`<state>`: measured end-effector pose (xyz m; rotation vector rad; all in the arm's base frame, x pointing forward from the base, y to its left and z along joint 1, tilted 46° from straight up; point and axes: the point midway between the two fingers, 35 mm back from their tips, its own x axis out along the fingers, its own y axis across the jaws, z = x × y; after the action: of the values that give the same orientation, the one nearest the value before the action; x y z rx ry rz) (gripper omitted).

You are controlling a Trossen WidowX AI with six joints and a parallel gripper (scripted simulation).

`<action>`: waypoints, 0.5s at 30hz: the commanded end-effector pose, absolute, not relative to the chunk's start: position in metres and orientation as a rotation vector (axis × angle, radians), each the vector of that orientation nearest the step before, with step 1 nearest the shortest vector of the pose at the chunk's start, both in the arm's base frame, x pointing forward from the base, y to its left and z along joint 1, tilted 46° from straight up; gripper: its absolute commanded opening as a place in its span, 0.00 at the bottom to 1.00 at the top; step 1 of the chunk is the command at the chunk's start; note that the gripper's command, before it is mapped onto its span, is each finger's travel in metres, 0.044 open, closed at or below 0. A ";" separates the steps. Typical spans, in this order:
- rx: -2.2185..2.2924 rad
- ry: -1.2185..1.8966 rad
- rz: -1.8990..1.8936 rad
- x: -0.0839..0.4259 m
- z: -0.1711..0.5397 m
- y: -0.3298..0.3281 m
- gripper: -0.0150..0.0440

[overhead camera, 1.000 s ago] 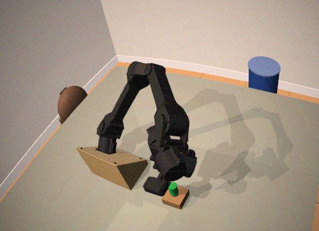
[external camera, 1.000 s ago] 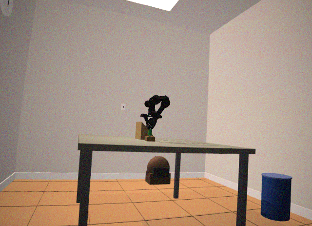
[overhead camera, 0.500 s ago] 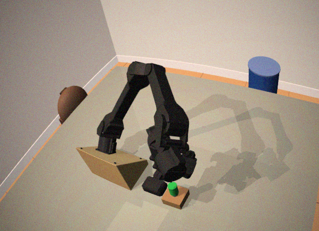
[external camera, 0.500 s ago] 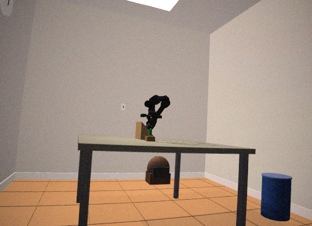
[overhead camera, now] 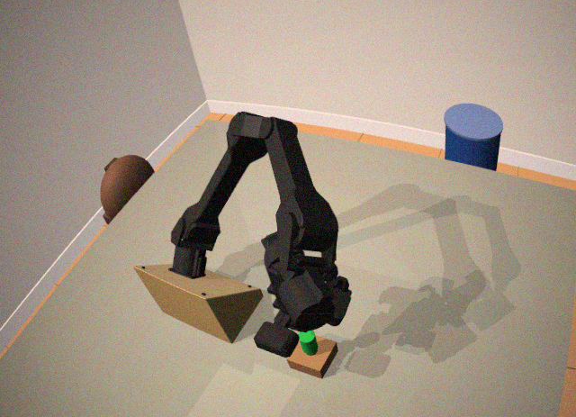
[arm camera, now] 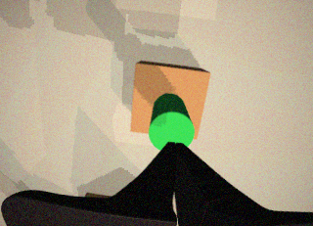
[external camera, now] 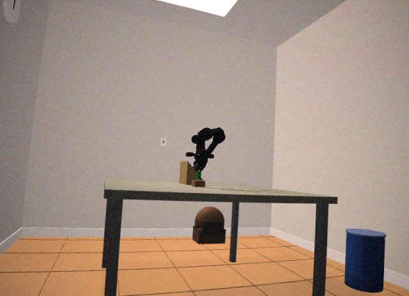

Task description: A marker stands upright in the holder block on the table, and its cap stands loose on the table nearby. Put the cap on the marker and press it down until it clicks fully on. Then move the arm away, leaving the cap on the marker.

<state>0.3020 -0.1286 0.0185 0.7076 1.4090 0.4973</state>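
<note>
The green cap (overhead camera: 309,347) (external camera: 198,174) (arm camera: 171,130) stands upright over the marker in the orange-brown holder block (overhead camera: 306,367) (external camera: 198,183) (arm camera: 188,84). The marker itself does not show apart from the cap, and whether the cap is fully down cannot be told. My gripper (arm camera: 173,149) is shut with nothing between its fingers. In the wrist view its joined fingertips show at the near edge of the cap's top; in the exterior view they are just above the cap. Whether they touch it cannot be told.
The arm's wedge-shaped tan base block (overhead camera: 200,310) (external camera: 183,172) stands on the table (overhead camera: 116,357) (external camera: 148,187) close to the holder block. A blue drum (overhead camera: 472,145) (external camera: 365,261) and a brown round object (overhead camera: 124,182) (external camera: 209,218) stand off the table.
</note>
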 end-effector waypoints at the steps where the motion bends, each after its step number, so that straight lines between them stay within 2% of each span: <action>1: 0.715 1.407 0.496 0.303 0.015 -0.124 0.25; 15: 0.715 1.407 0.496 0.305 0.001 -0.111 0.25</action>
<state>0.3047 -0.1142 0.0044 0.7074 1.4077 0.4976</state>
